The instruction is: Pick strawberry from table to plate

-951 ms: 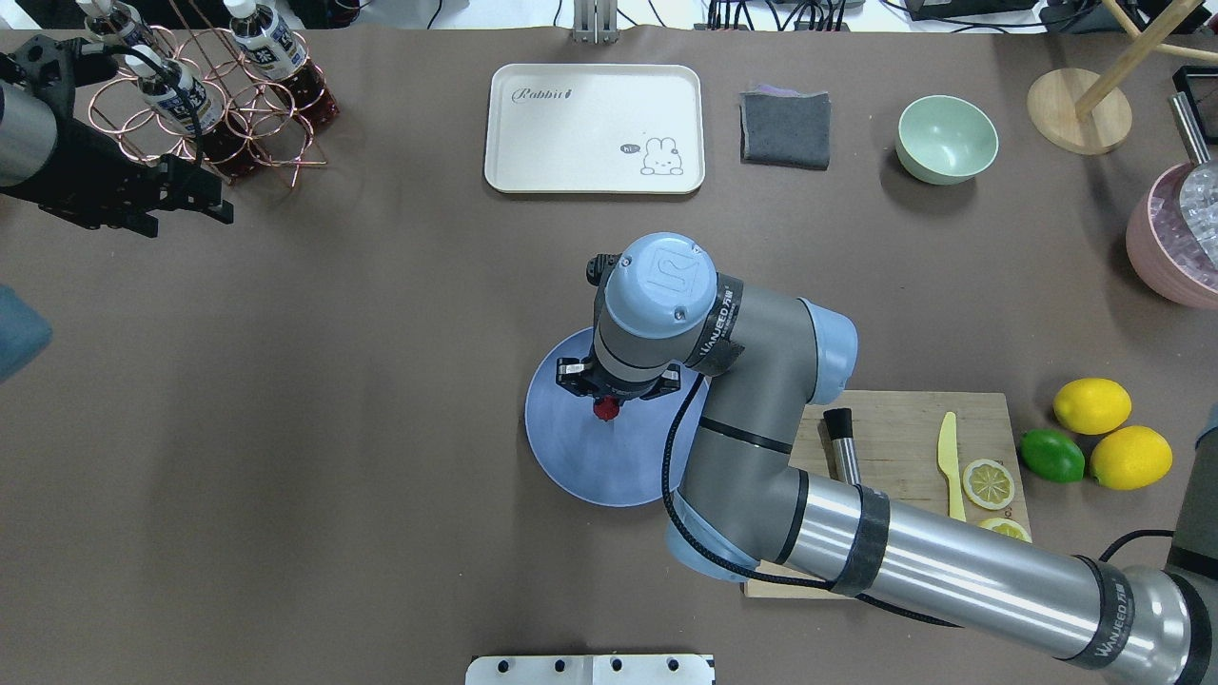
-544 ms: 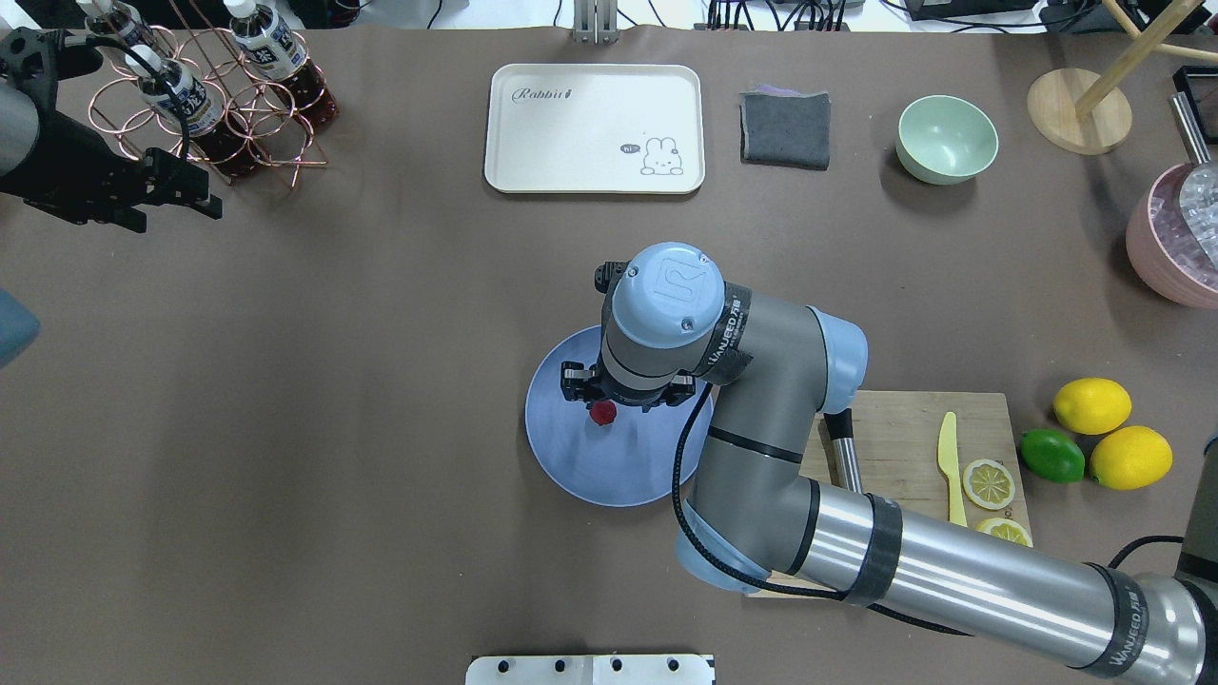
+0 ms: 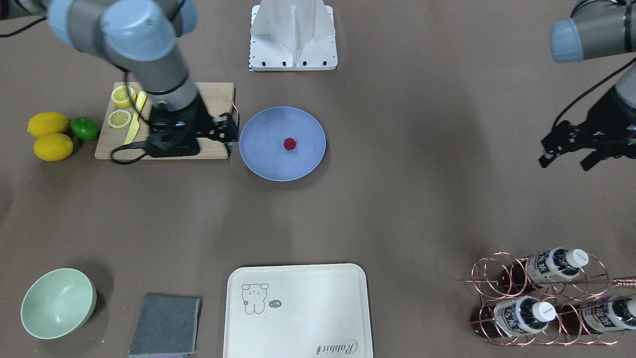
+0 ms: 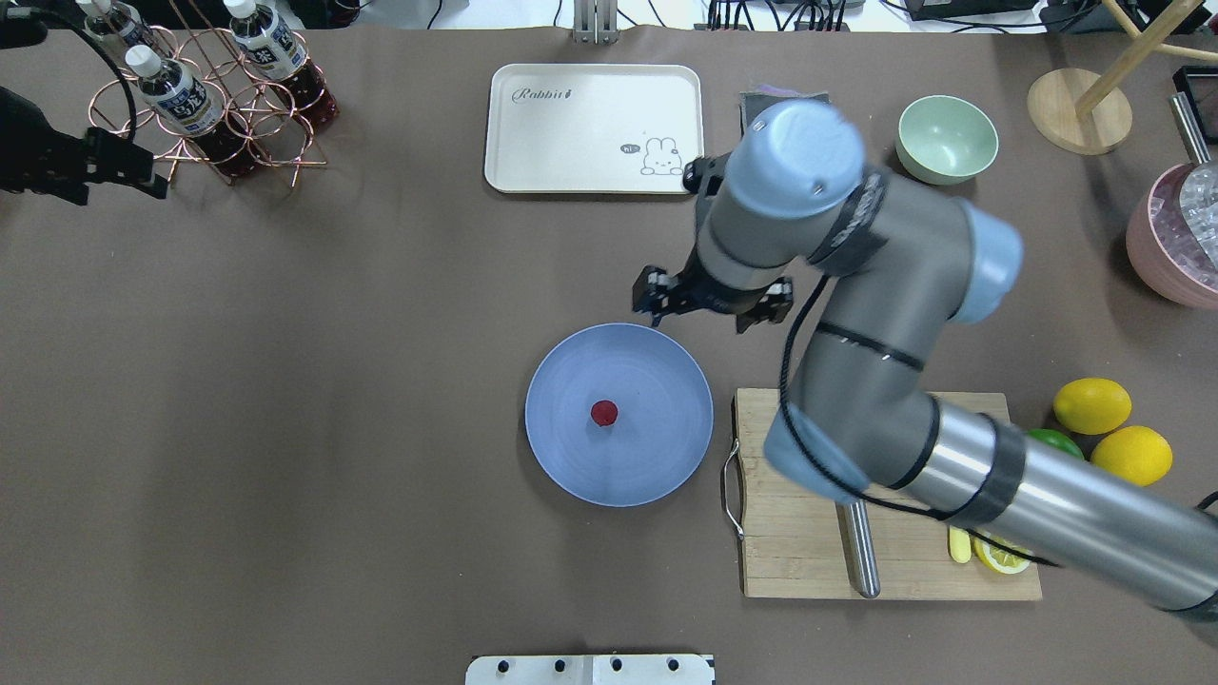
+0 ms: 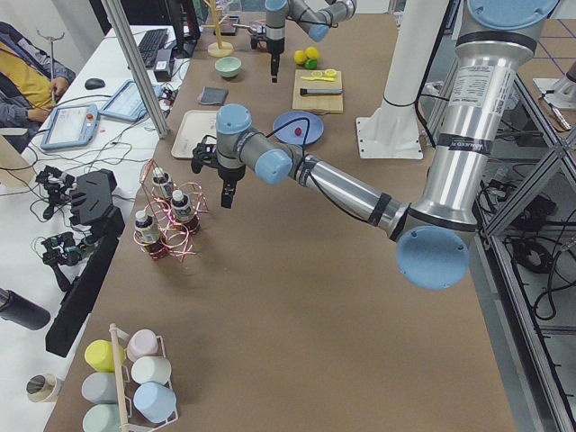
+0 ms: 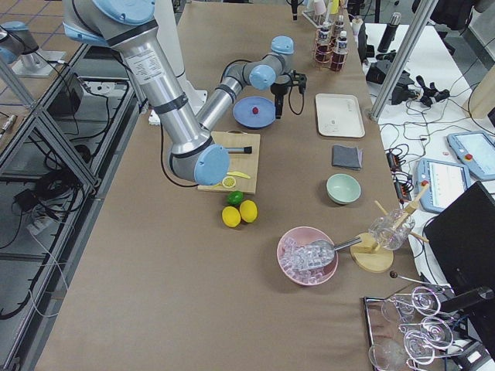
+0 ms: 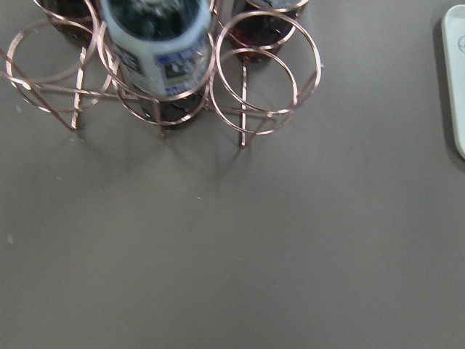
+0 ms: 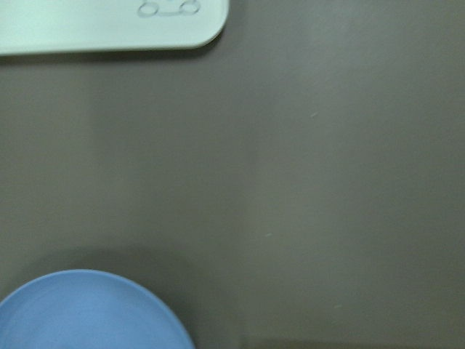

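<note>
Right tool (image 4: 710, 308) pulled back beyond plate (image 4: 657, 452); jaws apart; strawberry (image 4: 604, 413) mid-plate

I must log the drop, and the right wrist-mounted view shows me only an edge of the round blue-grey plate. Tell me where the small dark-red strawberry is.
Observer: The small dark-red strawberry lies near the middle of the round blue-grey plate, alone on it.
Operator: Confirm the right gripper is clear of it.
Observer: The right gripper hangs above bare table, between the plate and the cream rectangular tray, well apart from the berry.
Operator: Report the other arm.
Observer: The left gripper hangs near the copper wire bottle rack, far from the plate.
</note>
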Tool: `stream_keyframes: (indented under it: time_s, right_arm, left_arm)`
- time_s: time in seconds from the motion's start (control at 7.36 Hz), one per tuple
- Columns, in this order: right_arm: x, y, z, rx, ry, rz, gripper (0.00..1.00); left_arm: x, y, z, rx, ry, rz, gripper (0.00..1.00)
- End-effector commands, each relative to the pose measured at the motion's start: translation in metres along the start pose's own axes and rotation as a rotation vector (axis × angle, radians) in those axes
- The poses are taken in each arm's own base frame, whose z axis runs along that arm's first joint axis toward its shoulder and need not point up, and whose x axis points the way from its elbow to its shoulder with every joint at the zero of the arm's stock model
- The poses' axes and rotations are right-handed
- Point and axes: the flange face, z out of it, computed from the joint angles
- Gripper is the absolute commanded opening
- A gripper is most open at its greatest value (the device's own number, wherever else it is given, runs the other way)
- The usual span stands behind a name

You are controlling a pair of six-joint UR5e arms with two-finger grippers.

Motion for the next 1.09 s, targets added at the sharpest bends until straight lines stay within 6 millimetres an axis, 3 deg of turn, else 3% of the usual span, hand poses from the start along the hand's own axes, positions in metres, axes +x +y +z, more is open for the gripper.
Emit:
stream_keyframes:
  time_s: [0.0,0.27,0.41,0.54,0.68,0.95]
  right_arm:
    - [0.202,-0.03,-0.051,0.01,0.06,-0.147,1.0]
    - [0.328,-0.04,-0.1,-0.025,0.147,-0.223,1.0]
    - [0.394,-0.041,-0.122,-0.042,0.167,-0.256,1.0]
    - [0.447,-0.035,-0.133,-0.051,0.176,-0.272,1.0]
    - [0.49,-0.03,-0.126,-0.076,0.173,-0.236,1.0]
    - [0.537,-0.025,-0.114,-0.11,0.169,-0.154,1.0]
  left_arm:
    - [-0.083,0.001,-0.049,-0.028,-0.053,0.082,0.97]
    - [-0.148,0.04,-0.051,-0.048,-0.078,0.115,0.97]
    - [-0.163,0.052,-0.05,-0.06,-0.082,0.106,0.97]
    - [-0.17,0.063,-0.046,-0.069,-0.082,0.089,0.97]
    - [-0.183,0.075,-0.048,-0.06,-0.088,0.073,0.97]
    - [-0.188,0.081,-0.046,-0.04,-0.086,0.077,0.97]
